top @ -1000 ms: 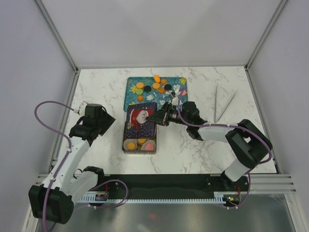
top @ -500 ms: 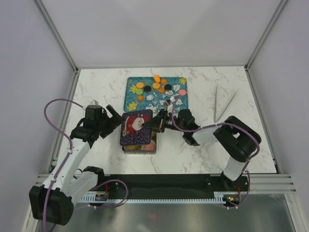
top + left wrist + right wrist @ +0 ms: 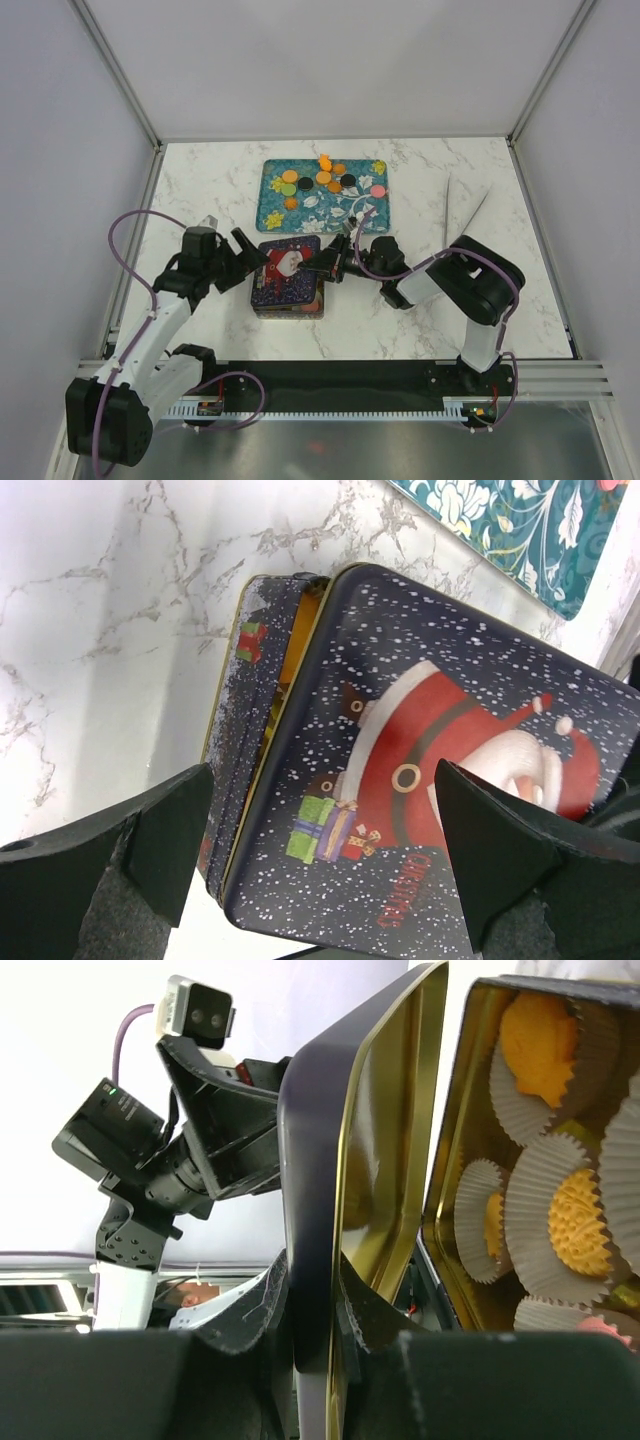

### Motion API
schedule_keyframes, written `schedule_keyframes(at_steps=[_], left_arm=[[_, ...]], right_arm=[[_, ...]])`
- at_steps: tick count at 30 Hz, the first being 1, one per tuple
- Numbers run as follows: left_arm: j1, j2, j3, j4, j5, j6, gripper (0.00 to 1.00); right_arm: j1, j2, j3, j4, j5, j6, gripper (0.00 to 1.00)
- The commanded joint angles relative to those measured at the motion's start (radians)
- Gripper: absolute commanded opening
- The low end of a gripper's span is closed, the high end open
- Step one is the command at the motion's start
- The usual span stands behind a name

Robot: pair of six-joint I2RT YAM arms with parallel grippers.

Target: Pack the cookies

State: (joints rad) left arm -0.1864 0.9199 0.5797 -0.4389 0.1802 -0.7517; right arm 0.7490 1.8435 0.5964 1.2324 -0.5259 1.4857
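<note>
Loose cookies (image 3: pixel 322 178) in orange, green, black and pink lie on the teal floral tray (image 3: pixel 275 205). In front of the tray stands a dark tin (image 3: pixel 288 304), and its Santa lid (image 3: pixel 285 268) sits tilted over it. My right gripper (image 3: pixel 325 264) is shut on the lid's right edge (image 3: pixel 318 1260). Beside that edge, the right wrist view shows orange cookies (image 3: pixel 578 1222) in white paper cups inside the tin (image 3: pixel 455 1110). My left gripper (image 3: pixel 256 258) is open at the lid's left side. Its fingers (image 3: pixel 150 850) straddle the lid (image 3: pixel 450 780) without touching it.
Pale tongs (image 3: pixel 462 215) lie on the marble table (image 3: pixel 200 190) to the right of the tray. White walls and metal posts enclose the table on three sides. A black rail runs along the near edge.
My right gripper has brought the lid a little toward the near edge, over the tin. My left gripper has opened wide and moved right, up to the lid.
</note>
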Motion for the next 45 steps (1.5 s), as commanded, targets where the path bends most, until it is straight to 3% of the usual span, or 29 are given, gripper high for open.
schedule_keyframes(at_steps=[1, 23, 27, 34, 45], left_arm=[[0.001, -0.006, -0.02, 0.062, 0.038, 0.052, 1.0], [0.001, 0.045, -0.066, 0.095, 0.024, 0.075, 0.99], [0.001, 0.071, -0.069, 0.101, 0.022, 0.086, 0.99], [-0.002, 0.105, -0.07, 0.123, 0.03, 0.089, 0.99], [-0.025, 0.146, -0.069, 0.138, 0.015, 0.092, 0.98]], right_arm=[[0.003, 0.019, 0.0, 0.2, -0.002, 0.039, 0.05], [-0.007, 0.1, -0.023, 0.3, -0.013, 0.081, 0.07], [-0.022, 0.097, -0.052, 0.326, -0.014, 0.087, 0.1], [-0.059, 0.073, -0.098, 0.345, -0.026, 0.079, 0.26], [-0.096, 0.062, -0.164, 0.365, -0.049, 0.074, 0.36]])
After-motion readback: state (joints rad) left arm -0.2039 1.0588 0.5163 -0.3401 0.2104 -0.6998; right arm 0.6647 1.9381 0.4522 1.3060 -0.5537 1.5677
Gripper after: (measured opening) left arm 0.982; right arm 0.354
